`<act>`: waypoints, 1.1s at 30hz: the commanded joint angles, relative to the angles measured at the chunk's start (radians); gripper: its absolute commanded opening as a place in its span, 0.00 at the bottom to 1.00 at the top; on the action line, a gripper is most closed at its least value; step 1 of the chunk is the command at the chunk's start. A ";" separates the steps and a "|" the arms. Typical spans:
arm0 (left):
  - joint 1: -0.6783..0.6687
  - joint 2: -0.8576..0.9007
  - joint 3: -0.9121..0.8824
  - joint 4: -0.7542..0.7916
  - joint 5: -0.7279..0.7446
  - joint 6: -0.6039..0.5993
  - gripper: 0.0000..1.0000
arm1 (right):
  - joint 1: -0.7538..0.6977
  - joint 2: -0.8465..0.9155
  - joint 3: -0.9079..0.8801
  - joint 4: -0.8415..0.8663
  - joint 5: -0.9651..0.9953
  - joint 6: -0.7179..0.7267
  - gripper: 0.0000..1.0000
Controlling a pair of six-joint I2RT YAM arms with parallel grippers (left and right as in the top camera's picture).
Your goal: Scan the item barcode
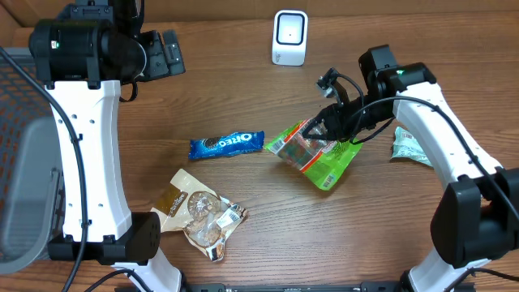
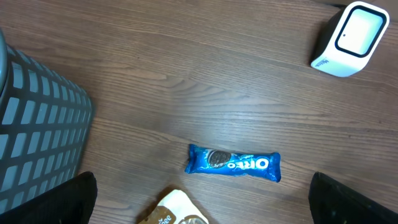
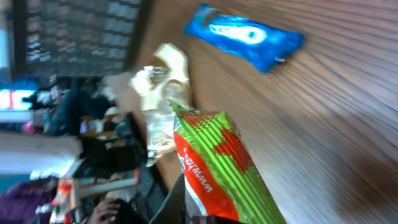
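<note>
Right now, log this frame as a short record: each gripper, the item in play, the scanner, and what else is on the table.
left gripper: open, holding nothing
right gripper: shut on the green snack bag
scanner: white, upright at the far edge, apart from the bag
other items: Oreo pack, clear cookie bag, pale green packet on the right
</note>
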 commanded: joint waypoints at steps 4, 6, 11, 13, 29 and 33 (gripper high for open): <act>-0.007 0.004 0.007 0.002 -0.009 -0.013 1.00 | -0.004 -0.063 0.060 -0.048 -0.154 -0.210 0.04; -0.007 0.004 0.007 0.002 -0.009 -0.013 1.00 | -0.004 -0.078 0.063 -0.054 -0.184 -0.250 0.04; -0.007 0.004 0.007 0.002 -0.009 -0.013 0.99 | -0.004 -0.134 0.086 -0.051 -0.236 -0.287 0.04; -0.007 0.004 0.007 0.002 -0.009 -0.013 1.00 | -0.004 -0.158 0.104 -0.045 -0.247 -0.287 0.04; -0.007 0.004 0.007 0.002 -0.009 -0.013 1.00 | -0.004 -0.261 0.138 -0.006 -0.282 -0.306 0.04; -0.007 0.004 0.007 0.002 -0.009 -0.013 1.00 | -0.004 -0.261 0.138 0.010 -0.271 -0.312 0.04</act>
